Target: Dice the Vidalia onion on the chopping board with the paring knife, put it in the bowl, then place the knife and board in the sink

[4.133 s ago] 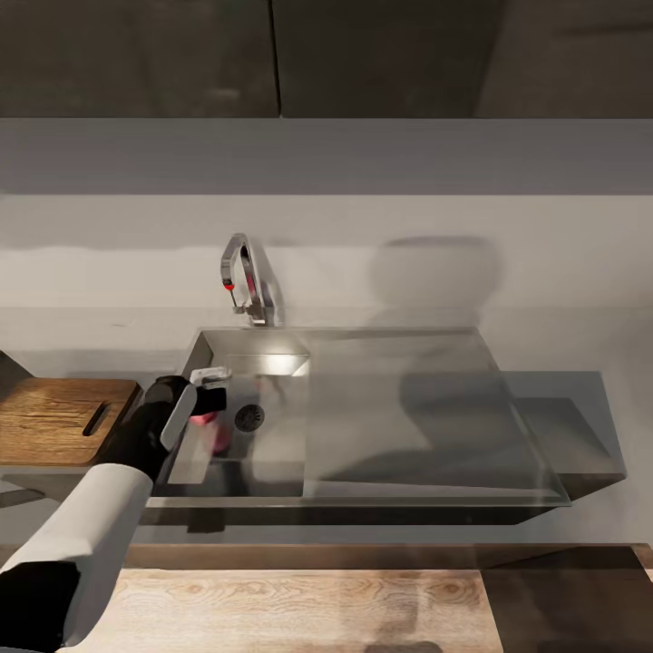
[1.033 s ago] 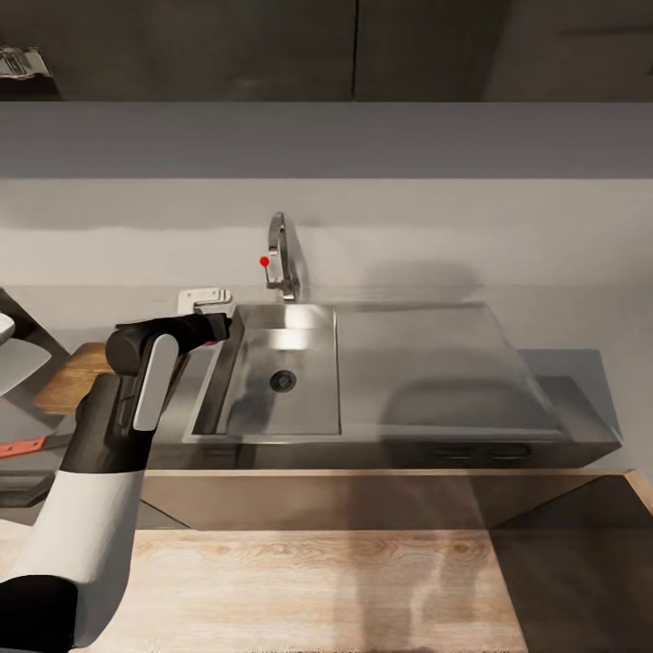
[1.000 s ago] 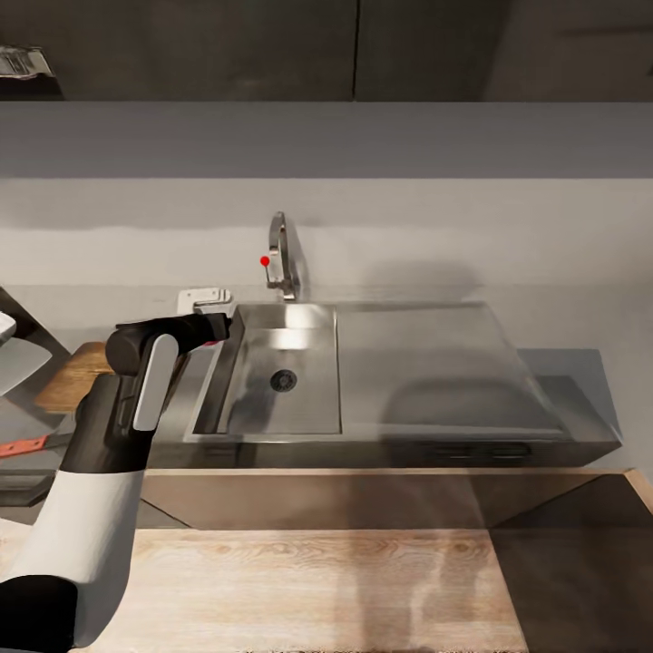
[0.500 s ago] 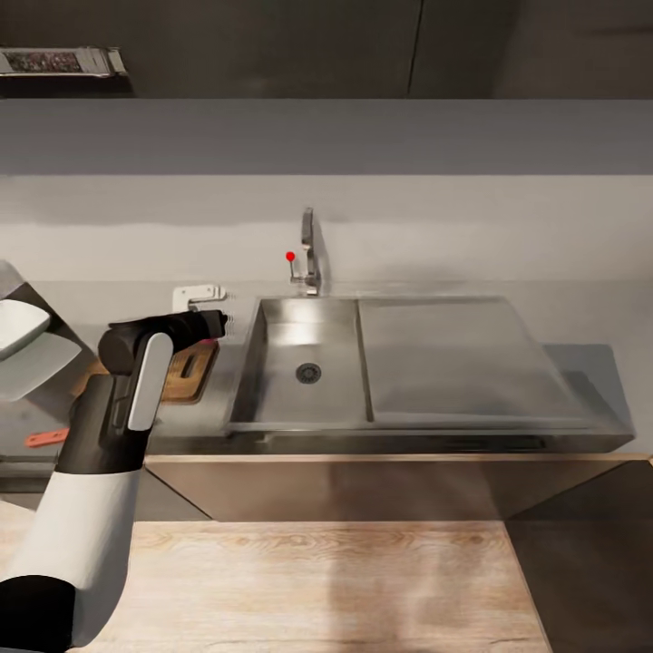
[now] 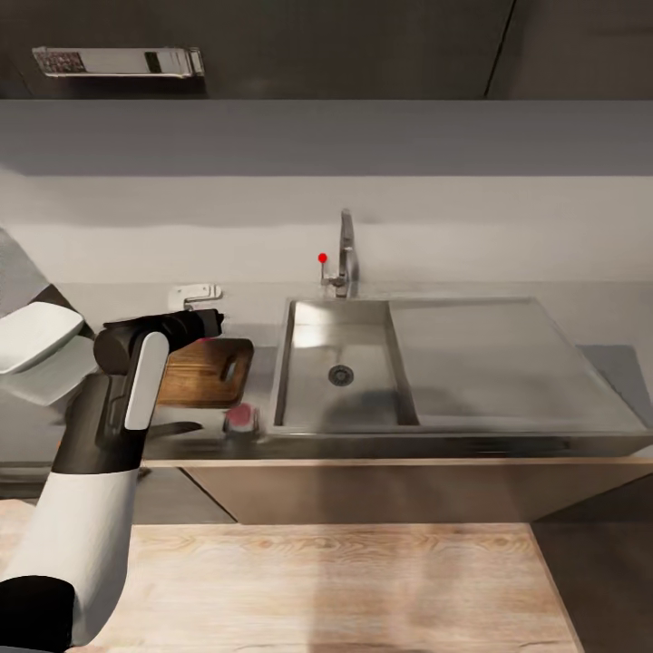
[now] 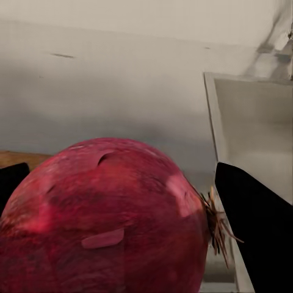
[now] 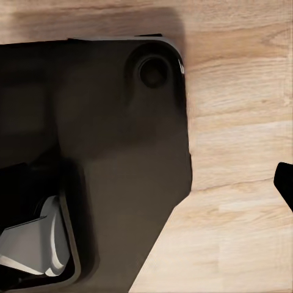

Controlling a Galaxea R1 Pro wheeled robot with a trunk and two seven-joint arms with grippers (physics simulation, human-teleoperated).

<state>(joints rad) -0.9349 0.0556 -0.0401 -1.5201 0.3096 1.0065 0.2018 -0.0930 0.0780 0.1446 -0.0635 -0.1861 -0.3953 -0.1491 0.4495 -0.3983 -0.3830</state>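
Step in hand: carrying the onion (image 6: 107, 220) from the sink (image 5: 340, 372) to the chopping board (image 5: 207, 374). In the left wrist view the onion sits between the 2 dark fingers (image 6: 256, 226) of the left gripper (image 6: 122, 226), which look clamped on it. In the head view the left gripper (image 5: 207, 323) hovers above the board's far edge, and the onion shows there as a small red bit at the fingertips.

The board lies on the grey surface (image 5: 118, 435) just beside the sink's left rim, handle slot toward the sink. The basin looks empty down to the drain. The tap (image 5: 343, 263) stands at the sink's far edge.

Next move, as I judge it: lower the onion onto the middle of the board and release it gently; it is round and may roll toward the surface's front edge. Then fetch the knife.

Hard to make out:
- A blurred reddish patch (image 5: 241, 418) near the surface's front edge, beside the sink's front-left corner; cannot tell whether it is the knife's handle or a reflection.
- A white shape (image 5: 36, 337) at the surface's left end may be the bowl, cut off by the frame.
- The arm covers the board's left part.
- The right wrist view shows a dark robot part over wooden floor (image 7: 244, 183); cannot tell the right fingers' state.
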